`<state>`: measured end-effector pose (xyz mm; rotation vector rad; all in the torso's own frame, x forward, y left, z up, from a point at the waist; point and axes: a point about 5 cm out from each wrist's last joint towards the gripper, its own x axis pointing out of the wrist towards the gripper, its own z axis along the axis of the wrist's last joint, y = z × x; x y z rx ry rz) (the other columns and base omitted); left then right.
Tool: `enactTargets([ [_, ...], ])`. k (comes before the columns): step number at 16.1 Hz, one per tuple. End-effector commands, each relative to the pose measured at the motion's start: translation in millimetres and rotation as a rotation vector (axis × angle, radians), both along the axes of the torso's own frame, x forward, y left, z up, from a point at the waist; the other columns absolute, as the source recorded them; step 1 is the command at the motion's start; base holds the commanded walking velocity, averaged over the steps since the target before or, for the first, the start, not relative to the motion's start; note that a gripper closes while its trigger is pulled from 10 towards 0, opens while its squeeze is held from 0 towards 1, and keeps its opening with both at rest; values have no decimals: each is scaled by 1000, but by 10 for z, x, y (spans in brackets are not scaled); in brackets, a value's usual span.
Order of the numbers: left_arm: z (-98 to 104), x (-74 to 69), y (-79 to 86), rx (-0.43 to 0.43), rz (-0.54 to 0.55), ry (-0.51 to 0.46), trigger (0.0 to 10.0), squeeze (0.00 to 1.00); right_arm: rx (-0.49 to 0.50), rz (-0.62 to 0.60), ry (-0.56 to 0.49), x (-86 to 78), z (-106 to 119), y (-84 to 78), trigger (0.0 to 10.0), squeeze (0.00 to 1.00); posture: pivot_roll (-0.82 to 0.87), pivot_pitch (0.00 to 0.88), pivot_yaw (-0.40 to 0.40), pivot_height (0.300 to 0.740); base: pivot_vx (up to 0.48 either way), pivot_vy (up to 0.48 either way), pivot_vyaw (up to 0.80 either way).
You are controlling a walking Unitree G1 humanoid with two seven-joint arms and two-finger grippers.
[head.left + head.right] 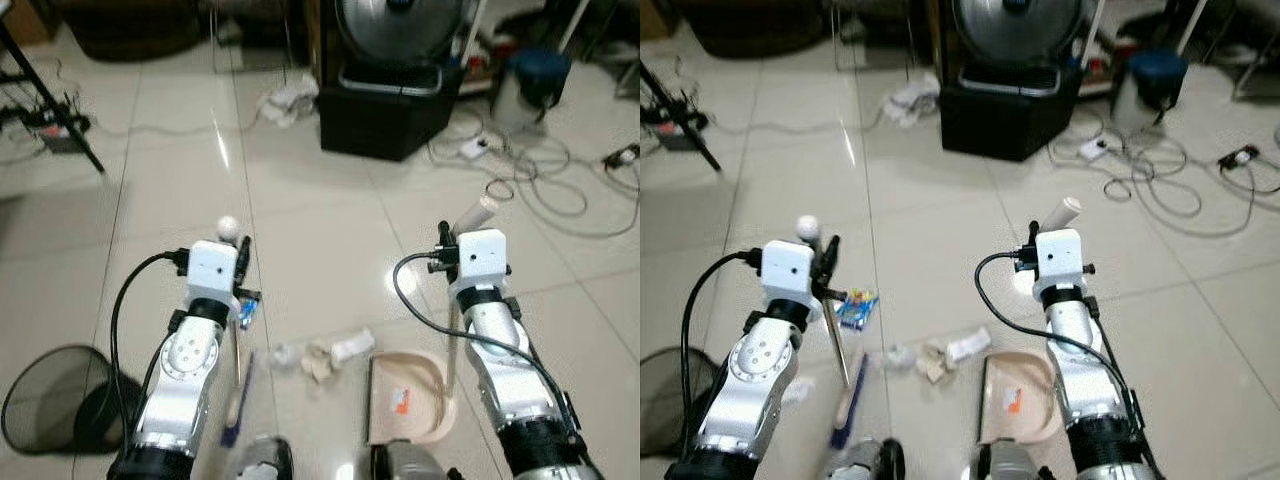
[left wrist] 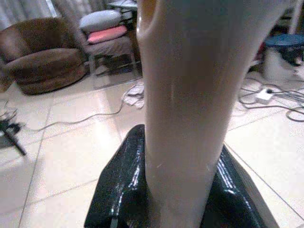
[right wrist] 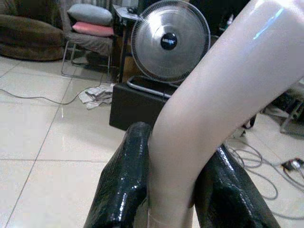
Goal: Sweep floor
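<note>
My left gripper (image 1: 242, 256) is shut on the thin broom handle (image 2: 183, 95), which ends in a white ball (image 1: 228, 225). The broom's blue bristles (image 1: 236, 412) rest on the tiles beside my left arm. My right gripper (image 1: 447, 240) is shut on the pale dustpan handle (image 3: 213, 95). The beige dustpan (image 1: 408, 395) lies flat on the floor between my arms. Crumpled paper and wrappers (image 1: 322, 356) lie just left of the pan's mouth. A blue wrapper (image 1: 857, 308) lies by the broom handle.
A black mesh bin (image 1: 48, 400) stands at my lower left. Ahead, a fan on a black box (image 1: 388, 100) blocks the way. Loose cables (image 1: 545, 190) and a bucket (image 1: 530, 85) lie at far right, a white cloth (image 1: 285, 100) and tripod leg (image 1: 62, 115) at far left.
</note>
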<state>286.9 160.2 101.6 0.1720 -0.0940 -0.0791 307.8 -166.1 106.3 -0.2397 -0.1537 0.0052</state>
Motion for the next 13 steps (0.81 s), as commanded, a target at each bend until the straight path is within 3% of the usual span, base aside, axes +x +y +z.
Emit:
enactTargets([
  [1,54,17,37,6,22,-48,10000,0,-17,15,-63,44,95,27,10000,0,-12,285,30,740,0,0,0],
  [5,4,45,-57,-1,7,-64,10000,0,-73,39,-103,110,53,75,10000,0,0,309,28,740,0,0,0],
  [10,-17,207,-222,-38,-36,-71,10000,0,-60,96,-78,127,-117,365,10000,0,12,324,37,740,0,0,0],
  [13,-11,195,-459,-136,-162,-34,10000,0,-19,115,-73,109,-167,535,10000,0,23,330,39,740,0,0,0],
])
